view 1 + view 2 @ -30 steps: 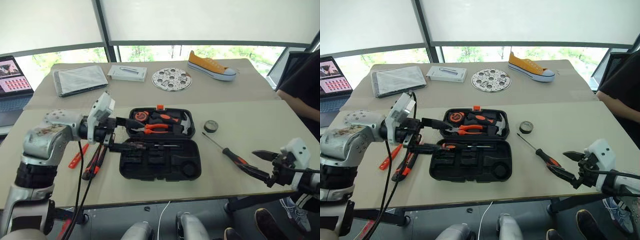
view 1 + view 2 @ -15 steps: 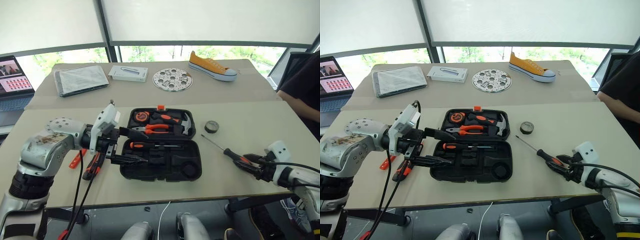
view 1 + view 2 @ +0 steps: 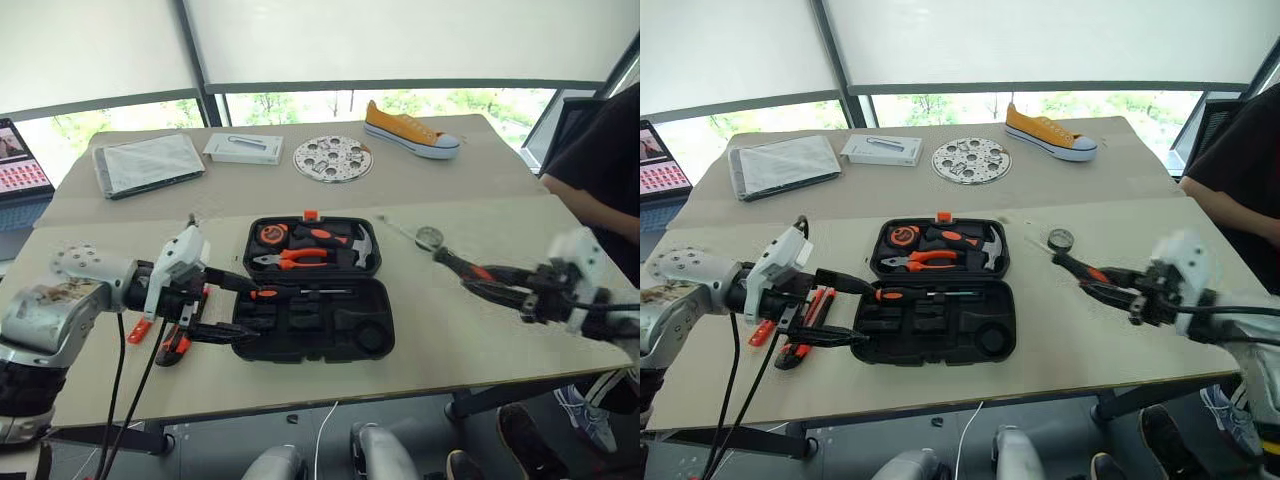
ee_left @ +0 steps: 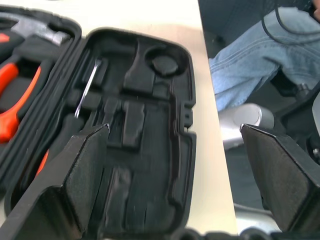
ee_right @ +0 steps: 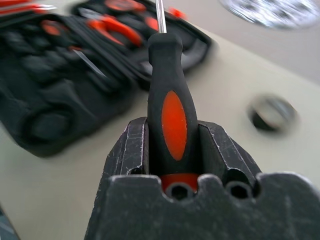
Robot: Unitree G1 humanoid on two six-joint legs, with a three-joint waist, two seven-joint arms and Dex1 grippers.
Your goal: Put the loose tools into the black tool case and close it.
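Across the bench (image 3: 330, 370), as the head camera's left eye showed it, we saw the black tool case (image 3: 315, 290) lying open near the front edge, its lid half already carrying the pliers (image 3: 290, 260) and hammer (image 3: 366, 247), and one black-and-orange screwdriver (image 3: 295, 294) seated in a slot of the front half. Our left pincer (image 3: 237, 305) hung at the case's left edge with its fingers spread wide and nothing between them, which we judged to be a free hand ready for the next tool. Just outside that edge lay the remaining loose tools (image 3: 172, 335) and a red tester screwdriver (image 3: 138, 329). From the right eye we saw our right pincer (image 3: 1095, 283) clamped on the handle of the second screwdriver (image 3: 1075, 268), lifted clear of the bench with its shaft aimed toward the case, presumably so it could be carried to its slot; the tape roll (image 3: 1060, 239) sat beside it, near where the shaft meets the handle. Through the left wrist camera the two spread fingers (image 4: 75, 180) framed the empty moulded slots (image 4: 132, 125), confirming nothing was held. Through the right wrist camera the pads (image 5: 129, 150) pressed both sides of the handle, the shaft running straight out along the pincer.
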